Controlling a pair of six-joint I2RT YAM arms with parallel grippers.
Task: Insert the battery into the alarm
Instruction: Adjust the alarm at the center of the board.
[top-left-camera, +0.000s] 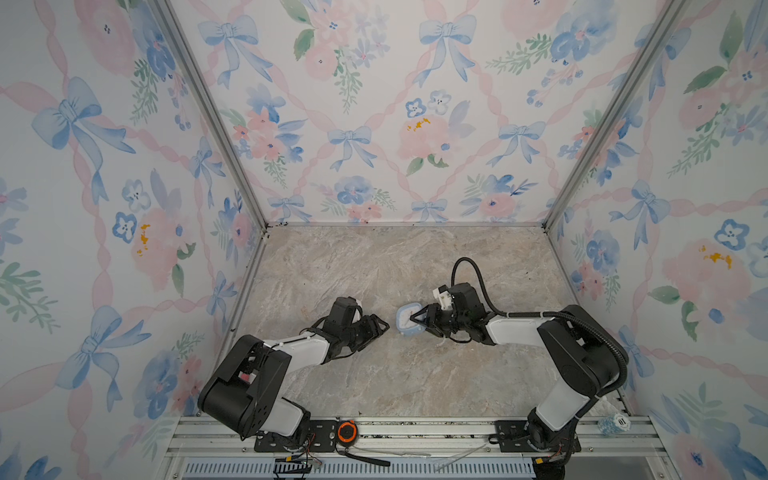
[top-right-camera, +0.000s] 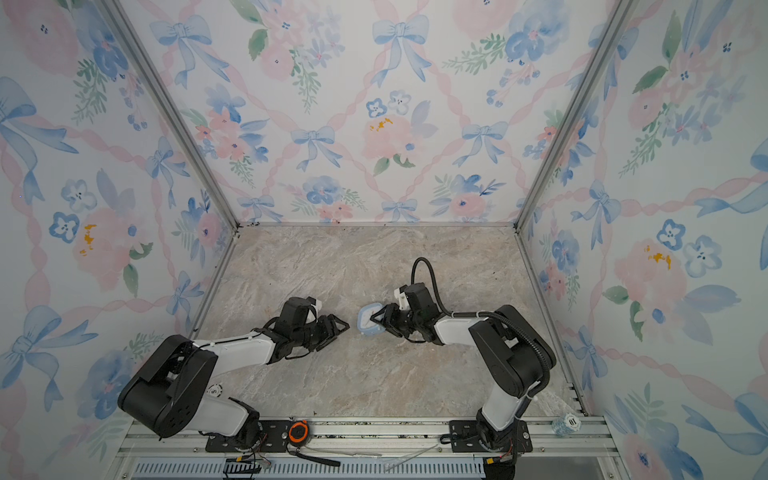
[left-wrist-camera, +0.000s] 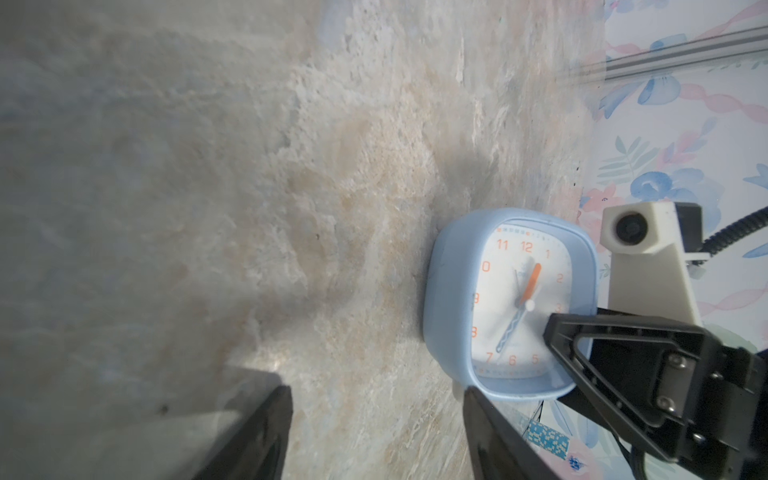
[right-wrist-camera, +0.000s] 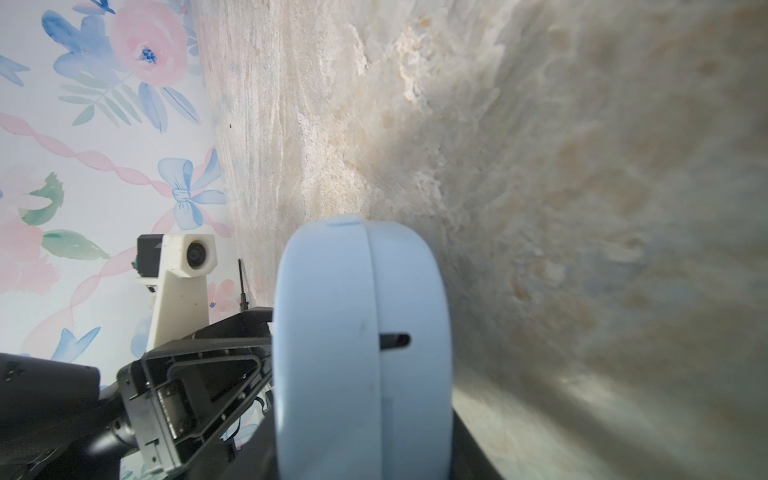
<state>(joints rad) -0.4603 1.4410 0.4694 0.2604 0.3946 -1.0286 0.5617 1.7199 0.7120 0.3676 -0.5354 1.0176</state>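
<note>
The alarm (top-left-camera: 406, 323) (top-right-camera: 368, 320) is a pale-blue rounded-square clock held tilted over the marbled table. Its white face (left-wrist-camera: 505, 307) with orange numerals is turned toward my left arm. My right gripper (top-left-camera: 417, 326) (right-wrist-camera: 361, 436) is shut on the alarm, one finger (left-wrist-camera: 582, 332) lying across the face and the other against the back. The right wrist view shows the alarm's blue rim (right-wrist-camera: 332, 332) edge-on between the jaws. My left gripper (top-left-camera: 380, 334) (left-wrist-camera: 377, 392) is open and empty, a short way left of the alarm. The battery is out of view.
Floral-papered walls close in the table on three sides. At the front, an aluminium rail (top-left-camera: 415, 428) carries both arm bases, an orange-and-black round device (top-left-camera: 346, 431) and a small blue-and-white patterned roll (top-left-camera: 614, 424) at its right end.
</note>
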